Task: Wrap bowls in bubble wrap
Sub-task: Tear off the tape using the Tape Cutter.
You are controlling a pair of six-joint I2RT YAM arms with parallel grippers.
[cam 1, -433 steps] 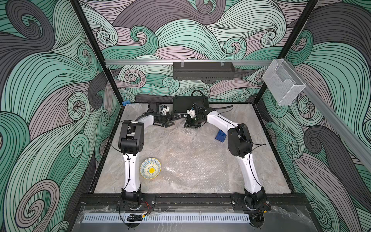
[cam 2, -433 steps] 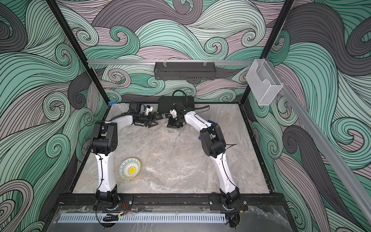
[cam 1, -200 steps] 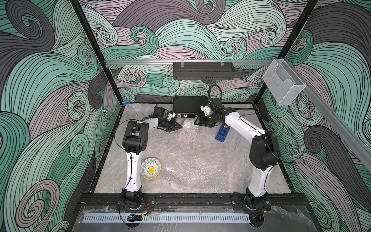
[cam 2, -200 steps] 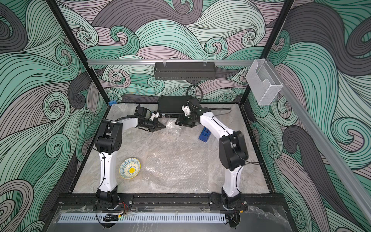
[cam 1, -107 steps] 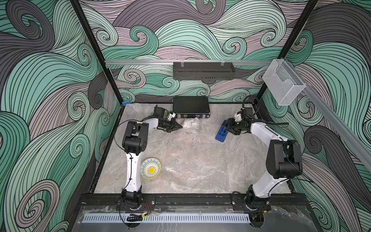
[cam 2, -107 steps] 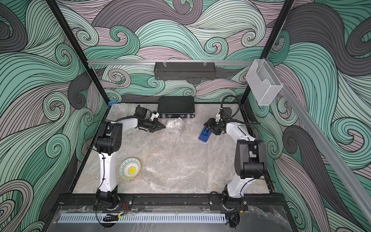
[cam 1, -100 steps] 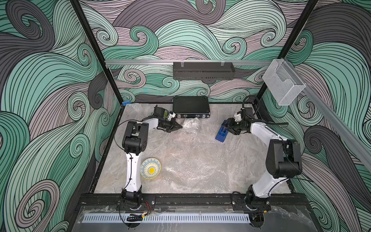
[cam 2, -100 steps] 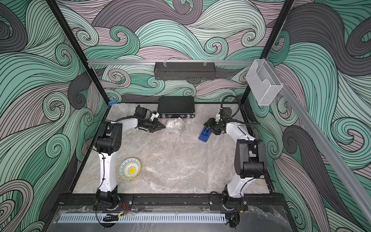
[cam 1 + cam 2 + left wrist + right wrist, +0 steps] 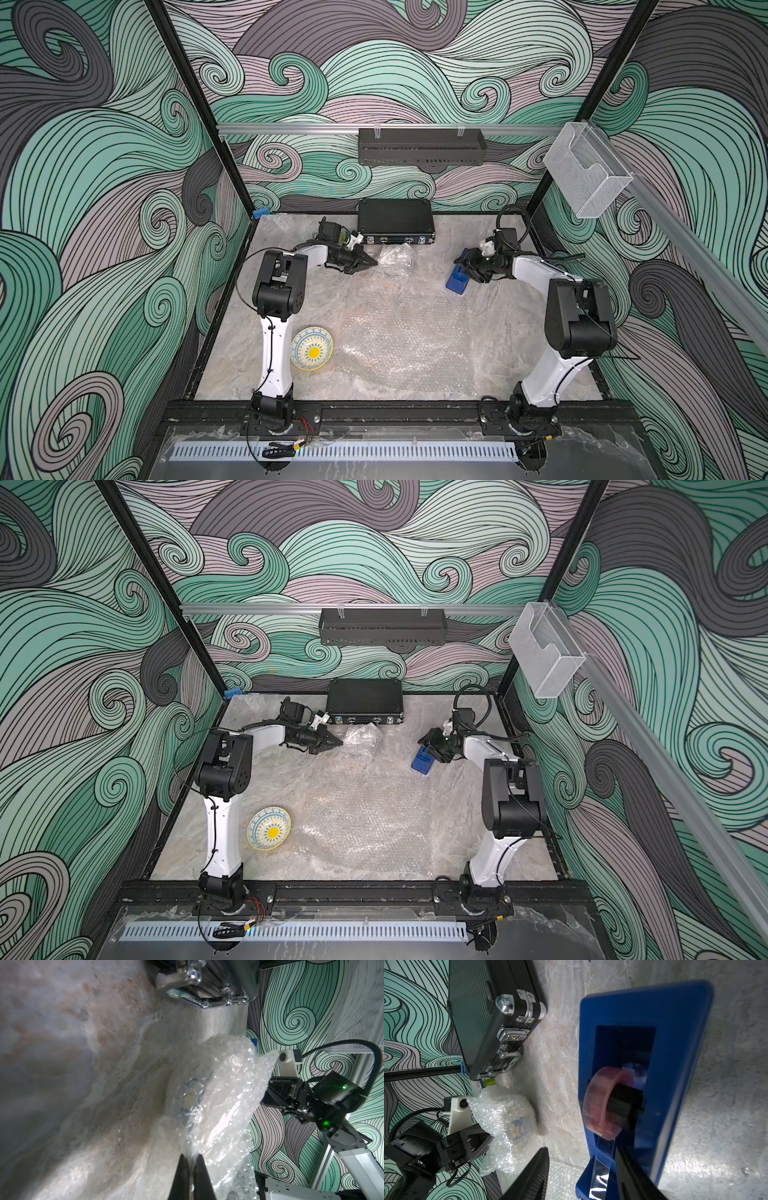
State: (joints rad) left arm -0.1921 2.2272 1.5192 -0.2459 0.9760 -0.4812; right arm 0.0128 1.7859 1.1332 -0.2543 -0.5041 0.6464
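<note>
Tape tail (image 9: 604,1159) sat right between the right jaws, spread wide astride the blue dispenser (image 9: 457,279) toward the table's (image 9: 519,316) far right corner. Left jaws, pressed together on the bubble wrap (image 9: 224,1095), pinned the wrapped bowl (image 9: 517,1124) by the far edge, beside the black case (image 9: 395,220), well apart from that tape.
</note>
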